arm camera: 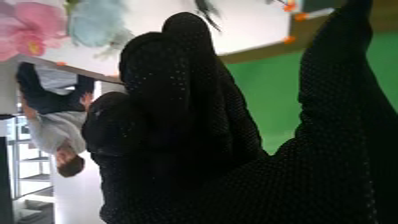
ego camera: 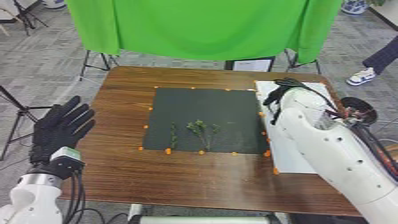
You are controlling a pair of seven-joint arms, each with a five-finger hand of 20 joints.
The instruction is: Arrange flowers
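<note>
Two green cuttings are on the black mat (ego camera: 242,107) in the middle of the table (ego camera: 115,130), both in the part of the mat nearer the robot. The slender sprig (ego camera: 173,136) lies on the left, its long axis running nearly straight from the near edge toward the green cloth (ego camera: 200,30). Just right of it, the branched sprig (ego camera: 201,131) has its bare stem toward the robot and its leafy tips fanned out the other way, the axis leaning slightly left at the far end. In the right wrist view, a pink flower (arm camera: 27,30) and a pale blue flower (arm camera: 92,25) sit side by side; which way their stems point, I cannot tell. The right arm slants in over the white board (ego camera: 304,160), with the right hand (ego camera: 286,95) at the board's far part. In its wrist view this hand (arm camera: 204,165) has its fingers close together and loosely bent, the thumb well apart, nothing gripped. The left hand (ego camera: 60,125) hangs beside the table's left edge, fingers straight, a little spread, pointing away from the robot and holding nothing
</note>
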